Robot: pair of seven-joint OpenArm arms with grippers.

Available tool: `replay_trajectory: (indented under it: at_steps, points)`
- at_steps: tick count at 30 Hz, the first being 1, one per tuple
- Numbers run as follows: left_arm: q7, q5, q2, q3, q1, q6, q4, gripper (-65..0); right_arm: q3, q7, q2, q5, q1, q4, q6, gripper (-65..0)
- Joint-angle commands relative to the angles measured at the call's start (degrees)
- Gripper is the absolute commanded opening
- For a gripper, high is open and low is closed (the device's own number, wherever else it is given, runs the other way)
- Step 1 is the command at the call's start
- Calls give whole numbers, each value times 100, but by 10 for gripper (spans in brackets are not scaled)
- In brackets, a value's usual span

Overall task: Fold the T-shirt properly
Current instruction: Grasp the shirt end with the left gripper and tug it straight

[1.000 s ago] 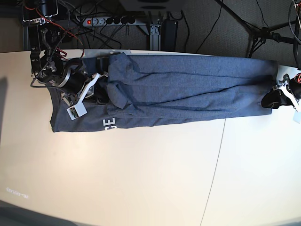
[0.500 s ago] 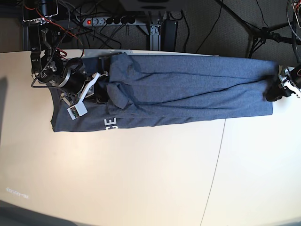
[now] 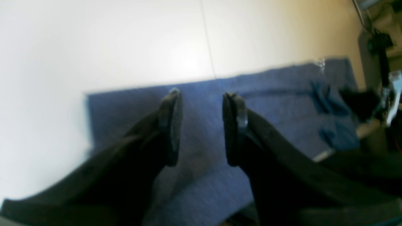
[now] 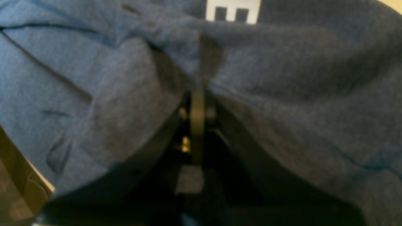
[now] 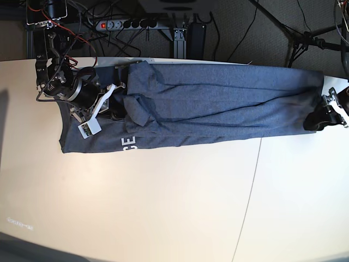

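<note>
1. T-shirt (image 5: 218, 101) lies stretched lengthwise along the far edge of the table (image 5: 163, 202), folded into a long band; plain grey-blue side up over most of it.
2. White letters (image 5: 128, 143) show on the near edge of the shirt toward the base view's left; a white block letter (image 4: 233, 11) also shows at the top of the right wrist view.
3. Right gripper (image 5: 112, 106) sits on the shirt's left end in the base view, jaws closed tight with cloth bunched up and pinched between them; wrist view shows fabric folds rising on both sides of the closed fingers (image 4: 197, 119).
4. Left gripper (image 3: 201, 125) is at the shirt's other end, at the base view's right edge (image 5: 322, 115). Jaws stand apart with a clear gap; shirt fabric (image 3: 201, 175) lies below the gap, nothing is clamped.
5. Left fingertips (image 3: 171, 125) hang over the shirt's end near its edge; they do not touch the cloth.
6. A seam in the table (image 5: 248, 196) runs from the shirt's near edge toward the camera.
</note>
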Motion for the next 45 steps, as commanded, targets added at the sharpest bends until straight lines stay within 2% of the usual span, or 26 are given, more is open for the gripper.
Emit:
replay_trajectory:
  at_steps: [1,6,10,13,21,26,28,35,38,41,45]
  points:
    - [-66,-70,-96,107,-48,-73,79,-424,24,87,74,22,74,98,122,-650]
    - [-378,592,116,664,-55,-73,63,-424,24,87,76,-146,74,98,120,-650]
    - [-693,986,136,636,-57,-73,-50,-424,24,87,76,-146,74,98,120,-650]
    - [-699,1099,136,431,-55,-73,-52,-424,24,85,76,-146,74,98,120,-650]
    - [-621,1097,109,-214,-35,-73,-197,-417,24,85,76,-146,74,98,122,-650]
    - [-632,1086,94,-470,-37,-73,-1005,-293,24,83,76,-149,74,98,122,-650]
    - [-647,1029,26,-514,-37,-73,-1327,-272,24,83,76,-146,74,98,122,-650]
    - [-560,824,-345,-695,-39,-73,-1572,-272,24,83,76,-149,74,98,122,-650]
    - [-343,341,-494,-748,-42,-73,-1572,-272,24,83,76,-149,74,98,122,-650]
    - [-195,90,-522,-745,-57,-73,-1550,-272,24,81,76,-164,72,90,122,-650]
    - [-192,197,-525,-745,-50,-73,-1528,-272,24,81,79,-321,74,90,120,-650]
